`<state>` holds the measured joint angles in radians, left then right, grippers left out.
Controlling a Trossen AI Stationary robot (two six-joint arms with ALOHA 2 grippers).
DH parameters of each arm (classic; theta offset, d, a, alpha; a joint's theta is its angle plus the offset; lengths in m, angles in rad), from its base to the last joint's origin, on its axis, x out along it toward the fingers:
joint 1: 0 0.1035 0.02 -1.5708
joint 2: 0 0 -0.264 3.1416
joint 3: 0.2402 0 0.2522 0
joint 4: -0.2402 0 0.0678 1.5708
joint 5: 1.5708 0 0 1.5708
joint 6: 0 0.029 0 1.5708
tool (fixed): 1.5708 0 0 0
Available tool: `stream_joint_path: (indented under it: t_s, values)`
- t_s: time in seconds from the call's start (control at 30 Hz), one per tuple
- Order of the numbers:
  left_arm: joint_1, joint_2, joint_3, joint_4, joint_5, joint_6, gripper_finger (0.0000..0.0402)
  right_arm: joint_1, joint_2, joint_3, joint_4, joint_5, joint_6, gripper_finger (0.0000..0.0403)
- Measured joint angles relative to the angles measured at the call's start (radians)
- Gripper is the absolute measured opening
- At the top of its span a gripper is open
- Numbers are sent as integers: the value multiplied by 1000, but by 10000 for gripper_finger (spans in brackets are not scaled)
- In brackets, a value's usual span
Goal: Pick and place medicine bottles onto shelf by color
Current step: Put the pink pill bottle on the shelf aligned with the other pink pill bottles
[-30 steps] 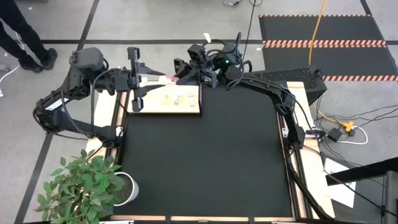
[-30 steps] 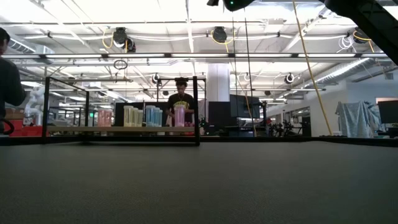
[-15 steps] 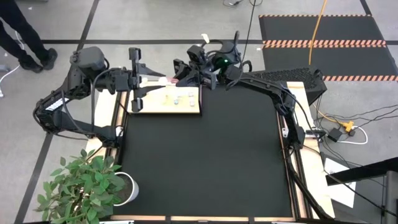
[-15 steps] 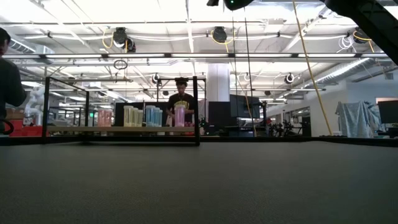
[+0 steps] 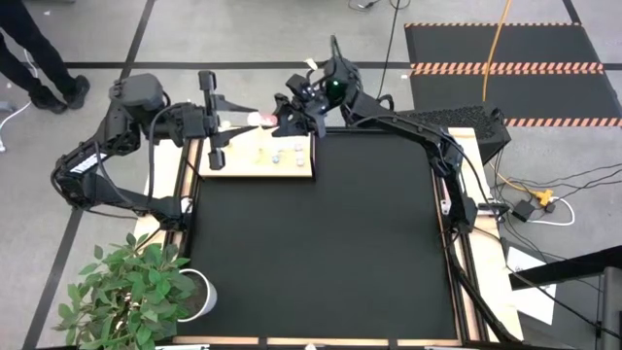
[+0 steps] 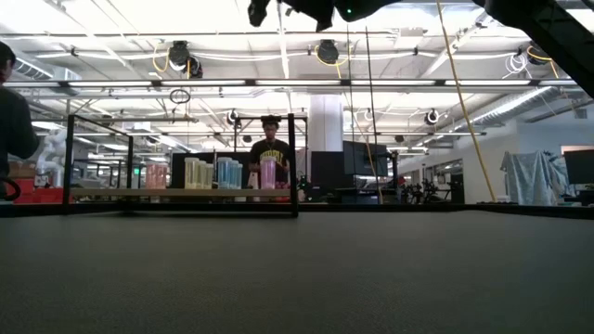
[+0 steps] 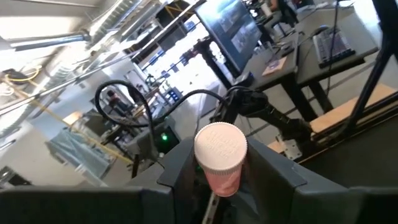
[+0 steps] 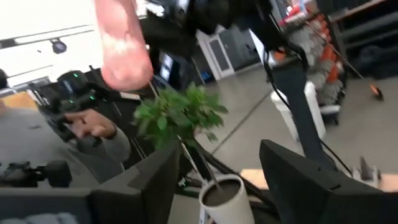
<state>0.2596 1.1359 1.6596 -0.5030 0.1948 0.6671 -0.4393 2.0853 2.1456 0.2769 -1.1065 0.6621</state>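
My left gripper [image 5: 251, 121] reaches level from the table's left, just beyond the far edge of the pale wooden shelf [image 5: 303, 167]. It is shut on a pink medicine bottle [image 5: 259, 119] with a white cap [image 7: 221, 146]. My right gripper [image 5: 286, 114] hovers close on the bottle's right, raised and open, with nothing between its fingers [image 8: 298, 177]. Other bottles [image 5: 277, 155] stand on the shelf. The low view shows them in a row: pink [image 6: 156, 174], yellow [image 6: 197, 173], blue [image 6: 227, 173], pink [image 6: 268, 173]. My left gripper pinches the pink bottle's body [image 7: 222, 182] between its two fingers [image 7: 181, 174], coming level from the table's left. The white cap faces back toward the wrist. The bottle is lifted clear, above the shelf's far edge.
A black frame [image 6: 294, 162] stands around the shelf. A potted plant [image 5: 136, 292] sits off the mat's near left corner. The black mat [image 5: 321, 253] stretches bare toward the near edge. A person's legs [image 5: 39, 58] show on the floor at the far left, and another person [image 6: 270, 148] stands beyond the table.
My right gripper has come down and tipped, its wrist swinging toward the table's far left; it now shows at the top of the low view. The pink bottle stays with my left gripper, which has kept nearly still.
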Motion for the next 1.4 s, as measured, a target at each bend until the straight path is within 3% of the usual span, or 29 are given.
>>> stream_joint_path:
  t_s: [0.23, 0.33, 0.47, 0.73, 0.97, 1.13, 1.4]
  values:
    - [0, -2, 0, 5, -54, 6, 133, -33, 0, 0, -203, -48, -139, 222]
    - [4, -2, 0, 6, -112, 8, 133, -58, 0, 0, -330, -103, -195, 221]
    - [57, 28, 1, 9, -208, -82, 133, -98, -12, 0, -563, -75, -324, 221]
    - [208, 110, -84, -87, -495, -422, 133, -150, -140, -1, -1105, 281, -677, 221]
    - [285, 41, -328, -25, -516, -650, 133, -176, -304, -5, -1349, 628, -856, 221]
    - [294, -9, -563, 67, -601, -676, 133, -208, -454, -150, -1270, 684, -835, 221]
    - [294, -12, -813, 108, -651, -814, 133, -228, -752, -684, -808, 630, -671, 221]
